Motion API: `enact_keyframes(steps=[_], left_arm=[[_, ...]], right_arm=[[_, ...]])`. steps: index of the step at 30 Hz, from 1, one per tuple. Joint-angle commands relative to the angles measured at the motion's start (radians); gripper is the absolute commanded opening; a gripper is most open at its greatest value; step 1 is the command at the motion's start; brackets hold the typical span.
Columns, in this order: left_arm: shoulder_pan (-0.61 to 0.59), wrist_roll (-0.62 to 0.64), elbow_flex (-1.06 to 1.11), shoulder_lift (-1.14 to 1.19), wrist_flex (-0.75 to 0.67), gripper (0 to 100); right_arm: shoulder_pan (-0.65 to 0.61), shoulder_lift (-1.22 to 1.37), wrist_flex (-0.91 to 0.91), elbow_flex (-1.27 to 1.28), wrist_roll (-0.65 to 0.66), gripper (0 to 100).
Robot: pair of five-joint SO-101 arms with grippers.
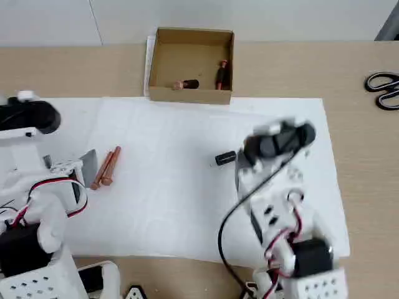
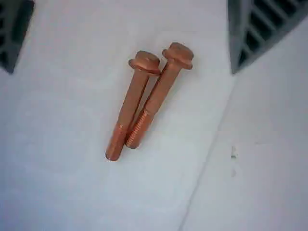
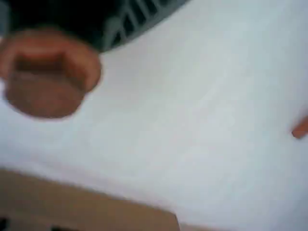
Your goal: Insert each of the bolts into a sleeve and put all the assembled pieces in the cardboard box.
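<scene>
Findings at the table. The left gripper (image 1: pixel 81 166) hangs just beside the two loose bolts (image 2: pixel 155 99), its fingers spread wide with nothing between them. The bolts lie on the white sheet (image 1: pixel 174 199), side by side and touching, heads at the same end.

The right gripper (image 1: pixel 239 161) sits mid-sheet and holds a bolt piece; a dark sleeve (image 1: pixel 225 158) lies loose beside it, towards the left arm. Its wrist view gives a blurred copper-brown round end close by the jaw.

Two assembled pieces (image 1: pixel 185 84) lie in the box (image 1: pixel 190 96), which stands at the sheet's far edge, well apart from both arms.

Judged step: carry the right gripper's bolt piece to the box. To take a loose bolt afterwards, the fingers should close across one shank only, near the head, and lift straight. The neighbour touches it and will likely roll or drag. The thread end should be kept free and in line with the sleeve's bore.

Other items: scissors (image 1: pixel 383 90) on the bare table (image 1: pixel 368 162), far right, out of the way. The right arm's black cable (image 1: pixel 232 215) loops over the sheet and could snag.
</scene>
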Motion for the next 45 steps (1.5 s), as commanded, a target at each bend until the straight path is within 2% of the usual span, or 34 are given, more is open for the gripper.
enact_keyframes(steps=[1, 6, 13, 23, 33, 40, 45], left_arm=[[-0.017, -0.008, -0.028, -0.012, 0.02, 27], [-0.018, -0.011, -0.028, -0.012, 0.066, 27], [-0.018, -0.012, -0.024, -0.012, 0.118, 27], [-0.018, -0.008, -0.022, -0.012, 0.123, 27], [-0.018, -0.008, -0.024, -0.012, 0.137, 27], [-0.015, -0.008, -0.027, -0.012, 0.132, 27], [-0.015, -0.008, -0.027, -0.012, 0.132, 27]], right_arm=[[0.01, 0.369, -0.054, -0.376, 0.014, 0.4], [0.01, 0.842, -0.196, -0.747, 0.009, 0.4], [0.008, 1.353, -0.386, -1.188, 0.012, 0.4], [0.004, 1.91, -0.553, -1.533, 0.012, 0.4], [0.004, 2.149, -0.55, -1.699, 0.012, 0.9], [0.004, 2.173, -0.547, -1.715, 0.014, 17.5], [0.008, 2.163, -0.547, -1.718, 0.014, 19.4]])
